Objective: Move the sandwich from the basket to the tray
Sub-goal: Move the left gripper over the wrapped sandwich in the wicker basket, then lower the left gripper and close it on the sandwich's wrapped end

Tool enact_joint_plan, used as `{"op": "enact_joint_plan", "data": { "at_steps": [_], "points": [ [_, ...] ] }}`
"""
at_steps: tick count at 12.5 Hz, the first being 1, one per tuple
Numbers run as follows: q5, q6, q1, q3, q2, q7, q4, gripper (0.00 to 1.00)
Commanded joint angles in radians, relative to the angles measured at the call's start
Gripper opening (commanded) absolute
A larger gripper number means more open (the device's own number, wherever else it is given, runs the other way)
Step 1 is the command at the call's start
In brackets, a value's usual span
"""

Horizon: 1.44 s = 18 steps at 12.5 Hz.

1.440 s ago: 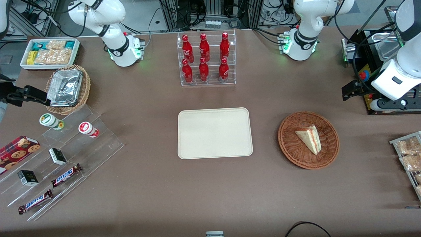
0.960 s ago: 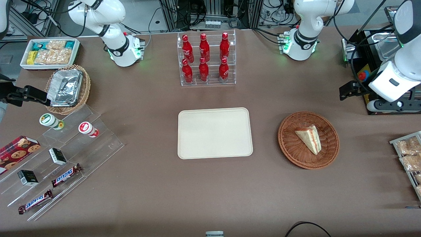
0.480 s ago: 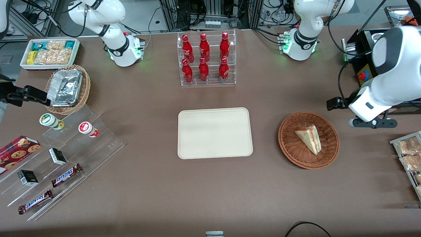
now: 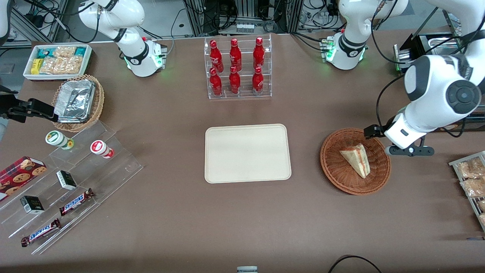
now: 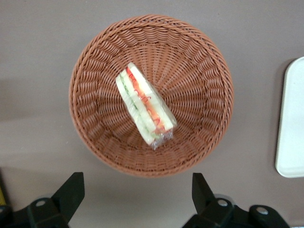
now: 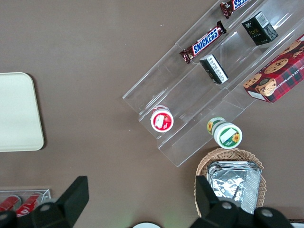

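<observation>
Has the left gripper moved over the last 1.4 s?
Yes. The gripper, open, has travelled from beside the black machine toward the basket and now hangs above its rim; the sandwich lies untouched.

The only wording that reads clearly is "SNICKERS", in white-edged blue letters on brown wrappers. In the front view, one Snickers bar [image 4: 77,201] lies on a clear stepped stand [image 4: 75,178]. A second Snickers bar [image 4: 41,232] sits a step lower, nearer the front camera. Both are well apart from the hand [image 5: 135,183], which hangs with fingers spread above the basket [image 5: 204,118]; the bars lie toward the parked arm's end of the counter [image 4: 242,220]. The white script on the red bottles [image 4: 235,66], the print on the small dark boxes [image 4: 66,179] and the lids of the round tubs [image 4: 98,146] are too small to read. Near the hand, nothing carries lettering.
</observation>
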Motion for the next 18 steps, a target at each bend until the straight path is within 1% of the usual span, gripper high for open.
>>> {"op": "enact_joint_plan", "data": {
  "at_steps": [1, 4, 7, 10, 13, 14, 18],
  "points": [
    [-0.011, 0.135, 0.000, -0.001, -0.023, 0.007, -0.102, 1.00],
    [-0.011, 0.261, 0.000, -0.001, -0.016, -0.009, -0.176, 1.00],
    [-0.011, 0.309, -0.004, -0.001, 0.019, -0.119, -0.178, 1.00],
    [-0.011, 0.381, -0.015, -0.009, 0.036, -0.352, -0.194, 1.00],
    [-0.011, 0.422, -0.041, -0.009, 0.080, -0.641, -0.198, 1.00],
    [-0.011, 0.422, -0.041, -0.009, 0.085, -0.676, -0.198, 1.00],
    [-0.002, 0.415, -0.041, -0.009, 0.097, -0.665, -0.196, 1.00]
  ]
}}
